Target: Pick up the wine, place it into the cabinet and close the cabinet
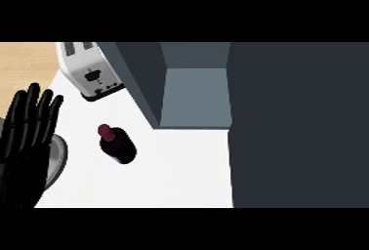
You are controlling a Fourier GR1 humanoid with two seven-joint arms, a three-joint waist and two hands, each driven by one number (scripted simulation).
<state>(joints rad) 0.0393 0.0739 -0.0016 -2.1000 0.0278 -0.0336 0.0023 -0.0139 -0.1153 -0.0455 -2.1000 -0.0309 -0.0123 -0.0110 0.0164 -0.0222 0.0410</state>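
wine [117, 144], dark bottle with red cap, stands on the white table [180, 166] near the open cabinet [194, 97]. left hand [27, 132] rests wide, fingers straight, partly cut off at the left edge.

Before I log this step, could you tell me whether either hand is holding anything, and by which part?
Nothing is held. The left hand rests open with fingers straight, apart from the wine bottle standing on the counter. The right hand is not in view.

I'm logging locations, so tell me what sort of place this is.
Most likely a kitchen counter. A toaster stands at the back of the white counter, a wine bottle stands near its middle, and a dark cabinet sits open beside them.
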